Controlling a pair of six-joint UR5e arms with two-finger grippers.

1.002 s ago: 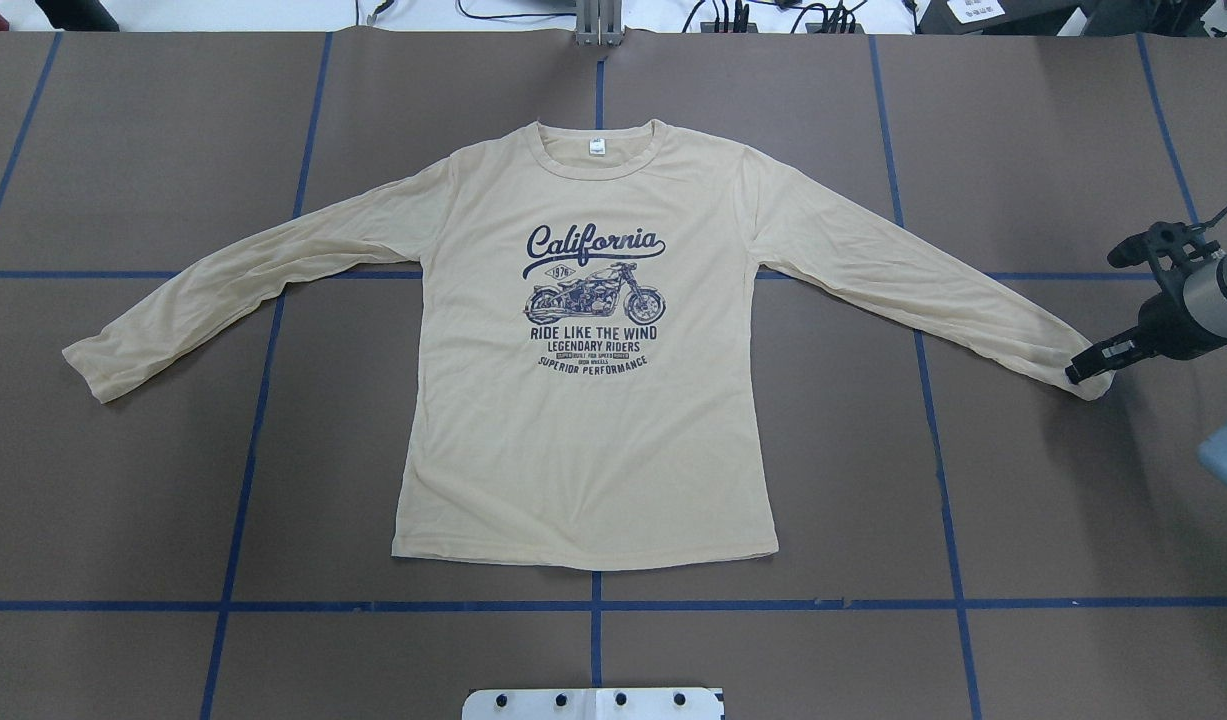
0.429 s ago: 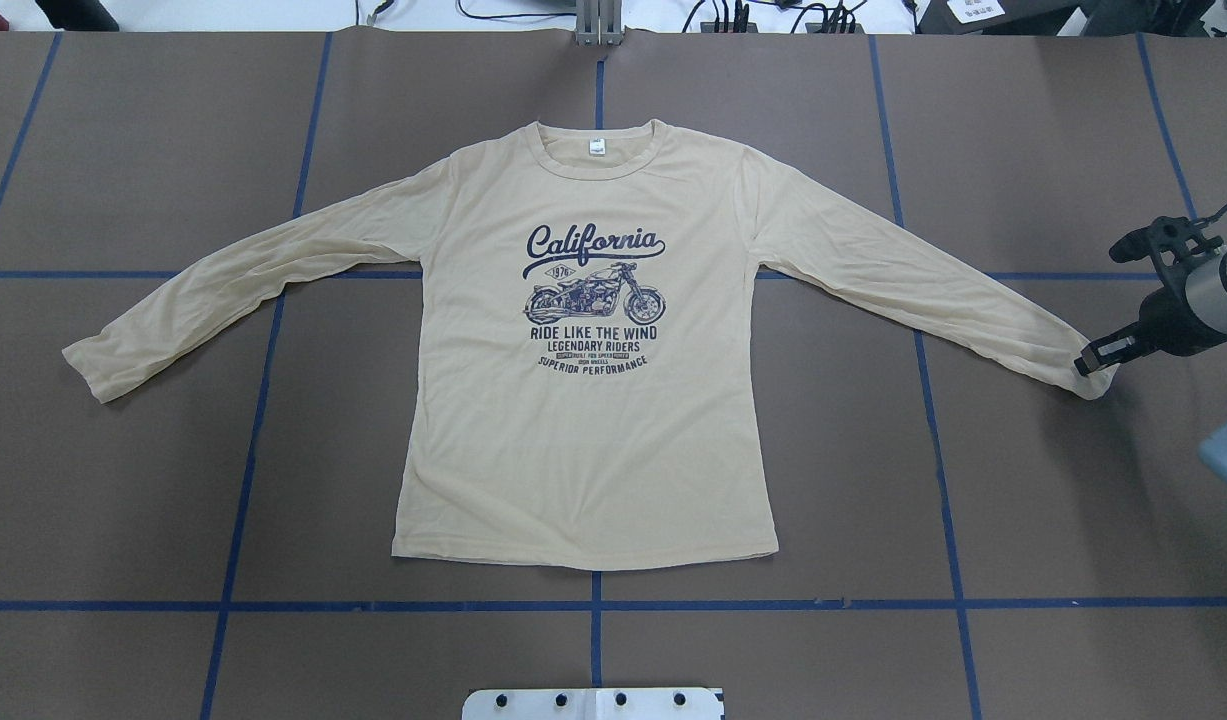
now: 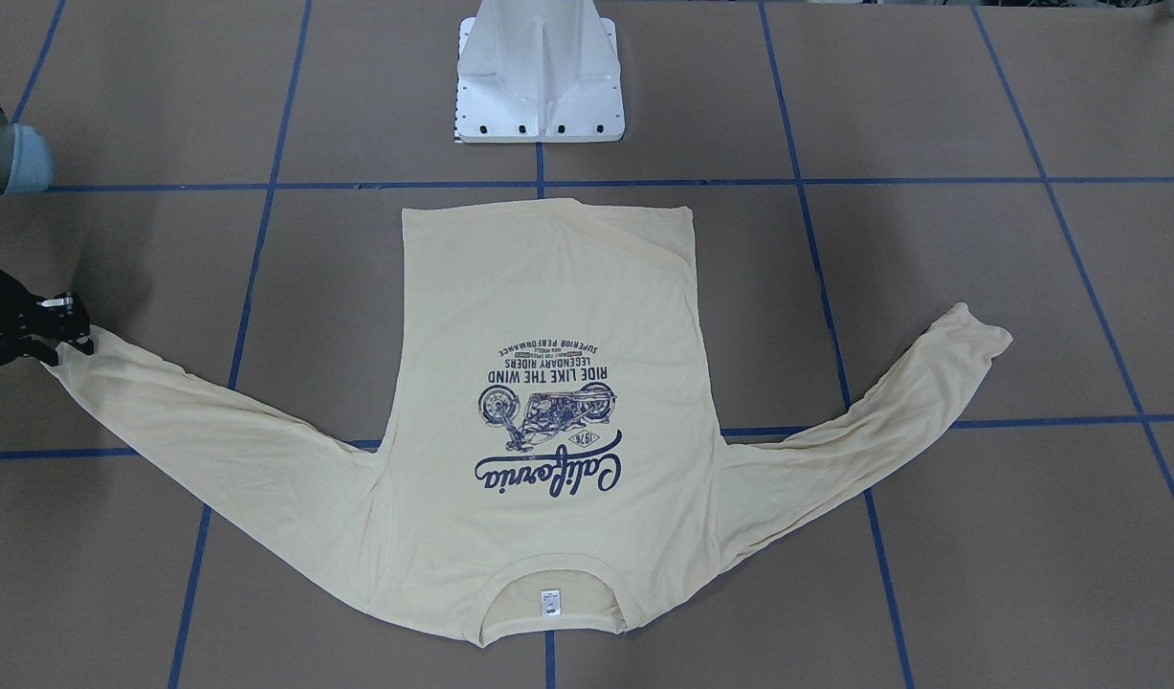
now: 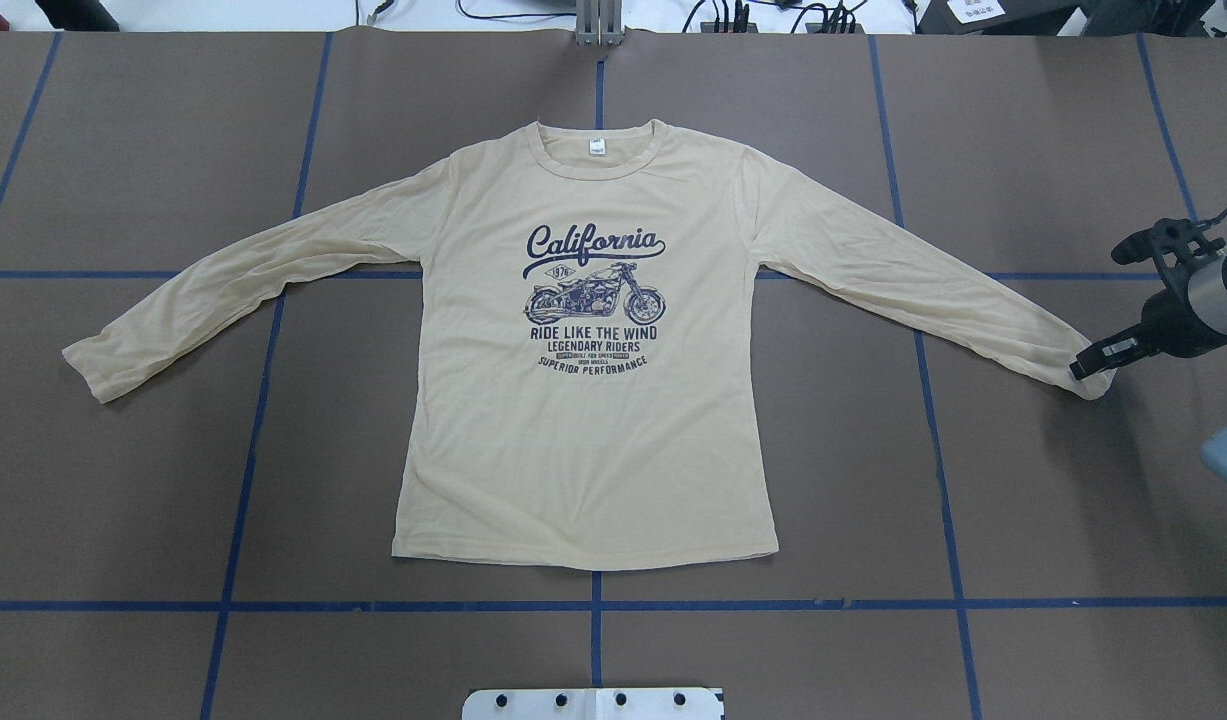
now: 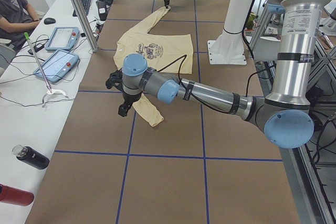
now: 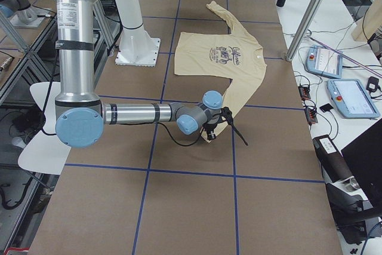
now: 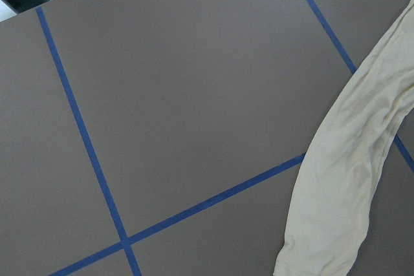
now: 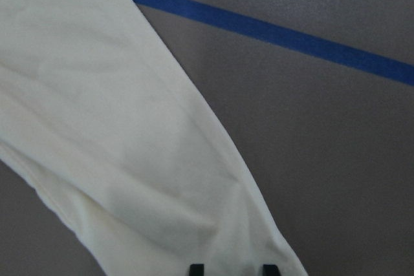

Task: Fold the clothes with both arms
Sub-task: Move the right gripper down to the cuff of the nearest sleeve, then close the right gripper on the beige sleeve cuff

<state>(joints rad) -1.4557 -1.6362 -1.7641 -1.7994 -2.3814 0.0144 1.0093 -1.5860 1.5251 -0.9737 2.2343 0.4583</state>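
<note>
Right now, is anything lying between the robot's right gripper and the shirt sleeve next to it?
Nothing visible does. The right gripper hangs directly over the cuff of the T-shirt, with only bare table around them.

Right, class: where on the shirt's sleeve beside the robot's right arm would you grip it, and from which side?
Probably the cuff, pinched from above at the outer end of the sleeve. The shirt lies flat with this sleeve stretched straight outward, so the cuff is its free end and folds inward easily. The right gripper sits there, fingers apart.
</note>
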